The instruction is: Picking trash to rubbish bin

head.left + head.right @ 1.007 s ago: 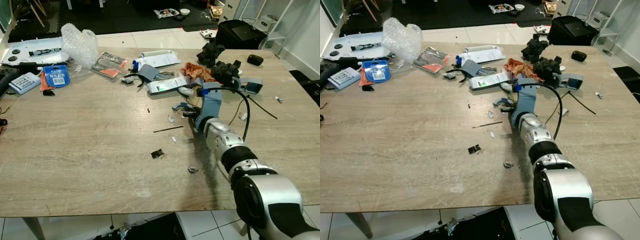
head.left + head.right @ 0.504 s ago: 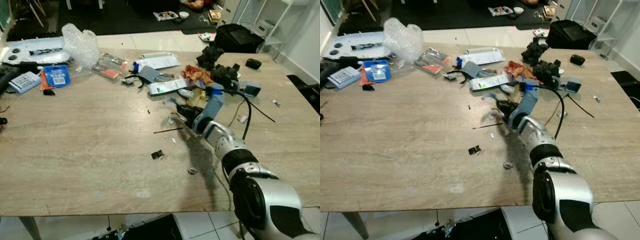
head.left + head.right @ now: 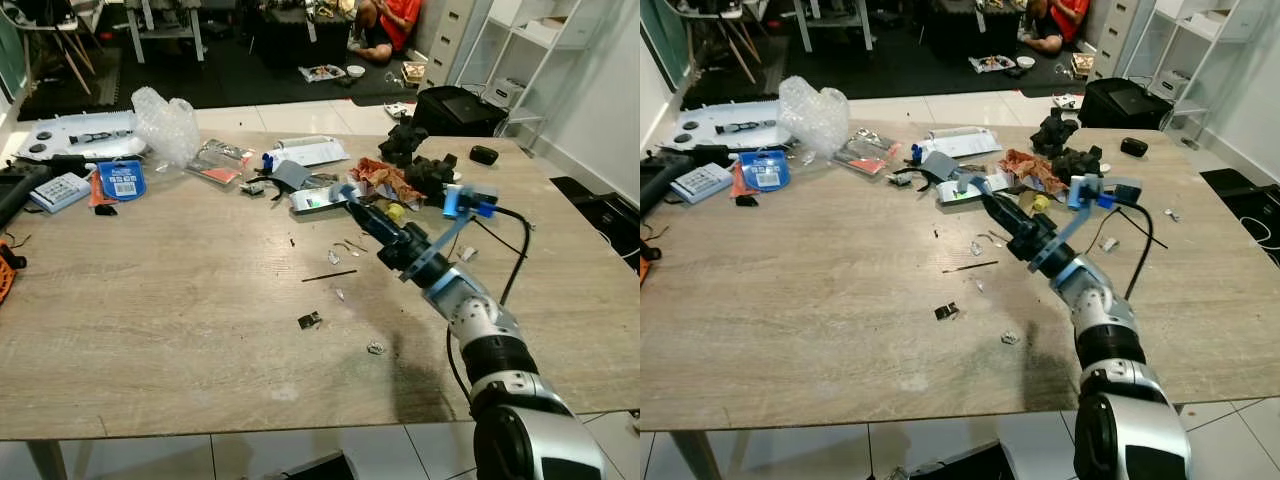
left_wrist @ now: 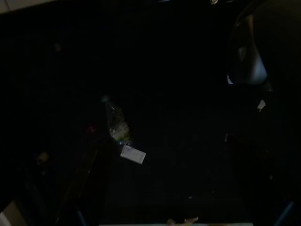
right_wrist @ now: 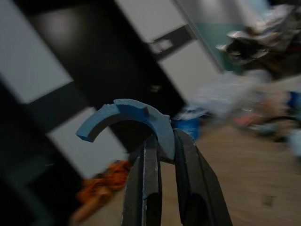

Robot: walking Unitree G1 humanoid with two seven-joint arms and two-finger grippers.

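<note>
My right gripper (image 3: 355, 203) hangs in the air above the middle of the wooden table (image 3: 180, 320), its black fingers (image 5: 150, 179) shut on a curved blue plastic piece (image 5: 127, 115). That piece (image 3: 970, 185) juts from the fingertips, just in front of the trash heap. The heap holds a white packet (image 3: 318, 198), an orange wrapper (image 3: 385, 175) and black crumpled lumps (image 3: 405, 140). Small scraps (image 3: 310, 320) and a thin black stick (image 3: 330, 275) lie on the table below the arm. The left wrist view is very dark, with a small bottle (image 4: 115, 125) and a white tag dimly visible.
Bubble wrap (image 3: 165, 110), a blue packet (image 3: 122, 180) and a calculator (image 3: 58, 190) lie at the table's far left. A black cable (image 3: 510, 260) trails from the right arm. A black case (image 3: 455, 105) stands on the floor behind the table. A person (image 3: 385, 20) sits far back.
My right gripper has risen off the table and swung left, carrying the blue piece clear of the heap. The camera has tilted up, showing more of the room.
</note>
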